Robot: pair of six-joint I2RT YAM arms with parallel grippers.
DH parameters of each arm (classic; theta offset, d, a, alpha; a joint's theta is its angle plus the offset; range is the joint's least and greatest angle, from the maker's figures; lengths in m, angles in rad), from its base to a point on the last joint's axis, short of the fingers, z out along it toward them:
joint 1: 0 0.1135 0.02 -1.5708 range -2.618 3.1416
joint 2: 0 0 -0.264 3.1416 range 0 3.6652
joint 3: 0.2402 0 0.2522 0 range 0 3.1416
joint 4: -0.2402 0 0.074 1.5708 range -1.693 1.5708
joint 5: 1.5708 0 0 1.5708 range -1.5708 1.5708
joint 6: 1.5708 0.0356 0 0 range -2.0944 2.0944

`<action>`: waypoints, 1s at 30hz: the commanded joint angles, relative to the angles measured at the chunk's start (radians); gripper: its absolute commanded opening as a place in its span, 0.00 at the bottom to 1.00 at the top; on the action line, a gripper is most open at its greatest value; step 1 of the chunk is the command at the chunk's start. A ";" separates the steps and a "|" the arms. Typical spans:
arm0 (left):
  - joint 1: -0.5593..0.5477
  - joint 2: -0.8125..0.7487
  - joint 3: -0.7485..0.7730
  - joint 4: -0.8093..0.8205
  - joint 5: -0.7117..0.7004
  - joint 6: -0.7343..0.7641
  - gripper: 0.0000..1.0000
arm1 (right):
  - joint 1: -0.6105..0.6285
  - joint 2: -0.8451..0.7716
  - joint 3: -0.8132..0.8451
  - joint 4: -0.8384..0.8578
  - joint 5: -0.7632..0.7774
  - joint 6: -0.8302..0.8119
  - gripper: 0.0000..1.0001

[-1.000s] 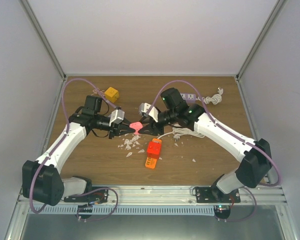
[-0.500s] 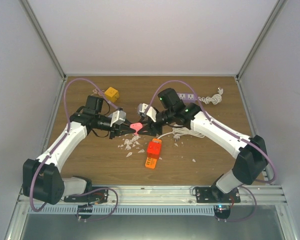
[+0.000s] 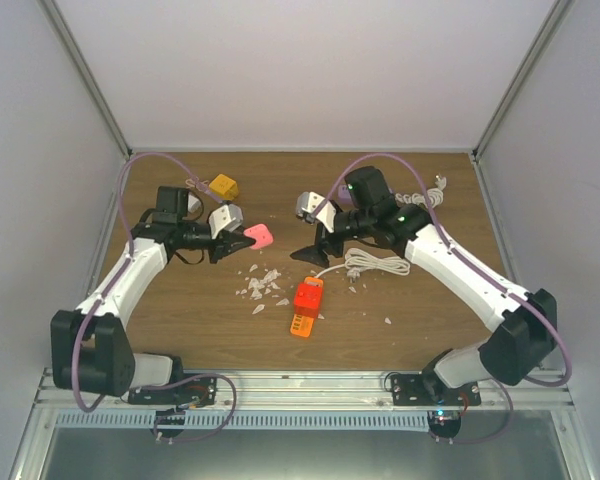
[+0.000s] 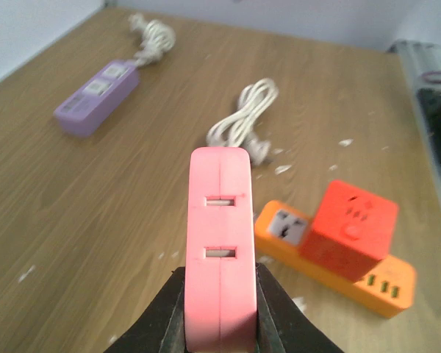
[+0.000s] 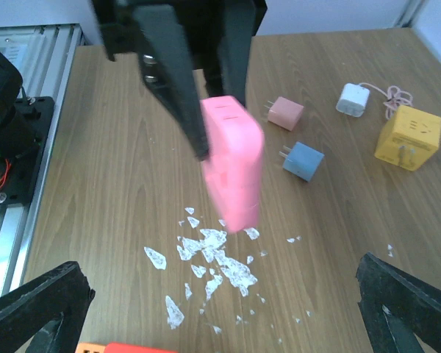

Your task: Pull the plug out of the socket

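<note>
My left gripper (image 3: pixel 230 240) is shut on a pink socket block (image 3: pixel 258 236) and holds it above the table. In the left wrist view the socket (image 4: pixel 219 243) stands between the black fingers (image 4: pixel 156 316), and its two slots face the camera with nothing in them. My right gripper (image 3: pixel 310 252) hangs to the right of the socket, apart from it. Its jaws are wide open in the right wrist view (image 5: pixel 220 294), with nothing between them. No plug sits in the socket (image 5: pixel 234 165). I cannot tell which loose plug on the table came out of it.
An orange power strip with a red cube adapter (image 3: pixel 305 298) lies at centre front. White scraps (image 3: pixel 263 285) are scattered beside it. A coiled white cable (image 3: pixel 375 265), a purple strip (image 3: pixel 377 193), a yellow cube (image 3: pixel 223 187), and small pink (image 5: pixel 285 112) and blue (image 5: pixel 303 160) plugs lie around.
My right gripper has opened wide and drawn back to the right, away from the pink socket. My left gripper has carried the socket to the left and a little farther back.
</note>
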State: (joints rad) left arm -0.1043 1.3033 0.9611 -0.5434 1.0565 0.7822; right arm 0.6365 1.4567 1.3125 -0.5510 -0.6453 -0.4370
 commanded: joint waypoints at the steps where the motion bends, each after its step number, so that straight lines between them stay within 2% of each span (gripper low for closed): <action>1: 0.019 0.088 0.048 0.103 -0.228 -0.029 0.06 | -0.029 -0.048 -0.055 0.030 0.016 -0.002 1.00; 7: 0.027 0.213 0.071 0.231 -0.434 -0.084 0.07 | -0.055 -0.090 -0.126 0.103 0.138 0.045 1.00; 13: 0.013 0.309 0.094 0.357 -0.534 -0.158 0.09 | -0.062 -0.106 -0.178 0.196 0.282 0.134 0.99; 18: -0.039 0.408 0.118 0.442 -0.713 -0.135 0.08 | -0.068 -0.102 -0.179 0.200 0.295 0.138 1.00; 21: -0.056 0.451 0.130 0.482 -0.770 -0.133 0.08 | -0.080 -0.110 -0.193 0.215 0.293 0.157 1.00; 30: -0.123 0.519 0.093 0.614 -0.985 -0.094 0.08 | -0.115 -0.124 -0.228 0.180 0.178 0.105 1.00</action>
State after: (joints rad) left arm -0.1875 1.8080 1.0748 -0.0795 0.2089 0.6579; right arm 0.5312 1.3582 1.0996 -0.3618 -0.4091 -0.3027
